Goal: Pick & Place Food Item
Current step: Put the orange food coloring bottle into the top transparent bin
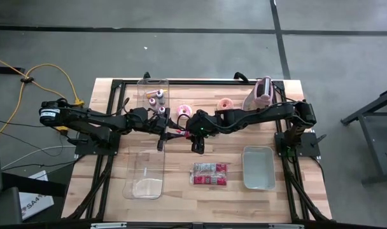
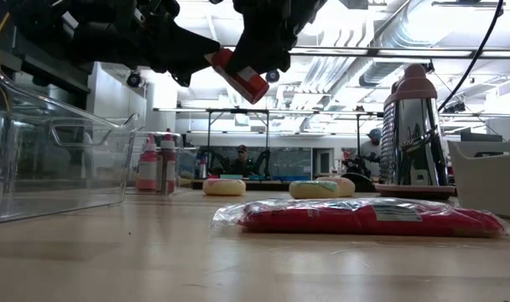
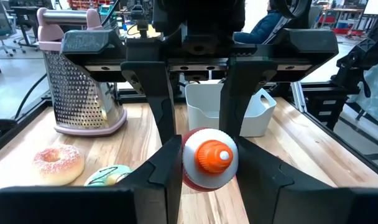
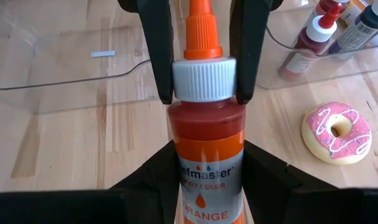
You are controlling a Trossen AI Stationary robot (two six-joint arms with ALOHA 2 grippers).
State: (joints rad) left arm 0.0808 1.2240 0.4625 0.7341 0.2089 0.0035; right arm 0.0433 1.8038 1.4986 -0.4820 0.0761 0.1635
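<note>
Hold bottle (image 4: 204,124) steady in right gripper (image 4: 204,155), clamped around the body. Seat left gripper (image 3: 209,158), pinched narrow onto cap (image 4: 204,79) between its fingers, squarely before any release.

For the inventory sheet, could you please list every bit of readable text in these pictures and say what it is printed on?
"ORANGE": label of the food colour bottle, right wrist view.
"...efmaster": brand on that label, first letters hidden.
"...Y COLOR": line below the brand, partly hidden.
"SA4...": box on the floor, high view, cut off.
Red food packet: its label is too blurred to read.
Bottles in the clear bin: labels unreadable.
</note>
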